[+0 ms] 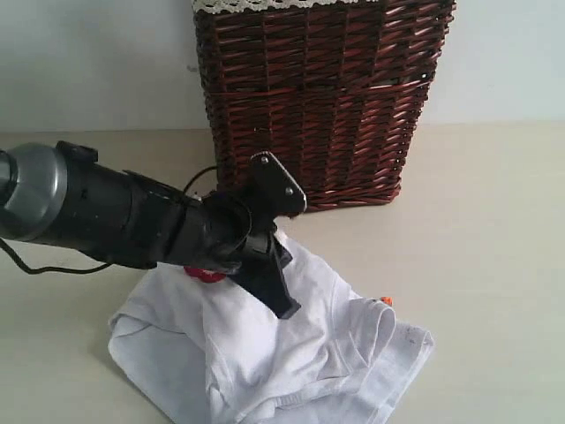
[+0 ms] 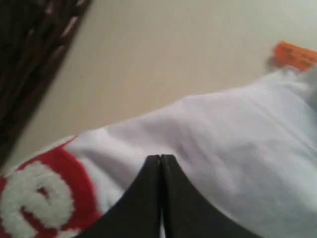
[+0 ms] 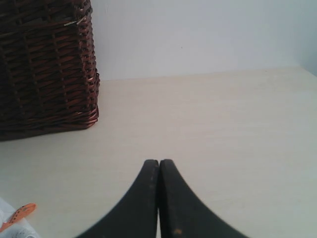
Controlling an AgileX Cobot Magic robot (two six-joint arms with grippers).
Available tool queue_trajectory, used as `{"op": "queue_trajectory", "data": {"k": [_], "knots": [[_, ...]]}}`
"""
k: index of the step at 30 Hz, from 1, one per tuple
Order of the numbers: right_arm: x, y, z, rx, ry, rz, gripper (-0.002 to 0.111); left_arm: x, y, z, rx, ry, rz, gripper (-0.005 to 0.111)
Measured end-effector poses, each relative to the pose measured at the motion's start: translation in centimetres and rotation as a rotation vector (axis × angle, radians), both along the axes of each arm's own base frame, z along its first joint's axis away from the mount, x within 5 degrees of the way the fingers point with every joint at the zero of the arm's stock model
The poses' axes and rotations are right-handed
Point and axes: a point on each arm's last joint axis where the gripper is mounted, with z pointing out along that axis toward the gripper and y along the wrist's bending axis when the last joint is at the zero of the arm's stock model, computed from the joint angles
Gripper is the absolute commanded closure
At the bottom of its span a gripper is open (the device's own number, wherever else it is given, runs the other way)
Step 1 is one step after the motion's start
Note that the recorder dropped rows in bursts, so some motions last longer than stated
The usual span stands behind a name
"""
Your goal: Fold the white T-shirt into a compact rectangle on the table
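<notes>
Presently, item one: the large crumpled white cotton T-shirt (image 1: 335, 353) lies heaped on the near middle of the wide pale beige table (image 1: 494, 265), just in front of the dark brown wicker basket (image 1: 318, 106); its long axis runs roughly left to right; its near edge is cut off by the exterior view; a small orange collar tag (image 1: 386, 301) shows at its right side, a fuzzy white letter ringed in red (image 2: 34, 198) at its left.

Item two: your left gripper (image 1: 286, 307), black, reaches in from the left and hangs over the far middle of the heap; jaws pressed together, no cloth seen between them; whether the tips touch the fabric cannot be told.

Item three: your right gripper (image 3: 159, 162), absent from the exterior view; jaws likewise closed and empty; over bare table, seemingly right of the shirt.

Judgement: the left arm is the nearer; the shirt lies straight below it; you would likely need those jaws parted before any pinch; spreading the heap flat probably comes before folding.
</notes>
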Motion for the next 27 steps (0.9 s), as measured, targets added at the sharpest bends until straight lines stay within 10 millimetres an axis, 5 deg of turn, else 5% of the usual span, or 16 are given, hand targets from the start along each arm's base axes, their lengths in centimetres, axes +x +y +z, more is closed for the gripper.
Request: {"op": "queue_trajectory", "data": {"k": [6,11,18,23,27], "knots": [[0.0,0.0,0.0,0.000,0.000,0.000,0.108,0.0,3.7,3.9,-0.046,-0.056,0.095,0.107],[0.0,0.0,0.0,0.000,0.000,0.000,0.108,-4.4,7.7,3.2,-0.099,0.062,-0.005,0.107],[0.0,0.0,0.0,0.000,0.000,0.000,0.108,-6.1,8.7,2.4,-0.054,0.075,-0.178,0.107],[0.0,0.0,0.0,0.000,0.000,0.000,0.108,-4.3,7.8,0.8,-0.002,0.076,-0.194,0.107],[0.0,0.0,0.0,0.000,0.000,0.000,0.108,-0.7,7.5,2.5,0.016,-0.041,-0.116,0.107]]}}
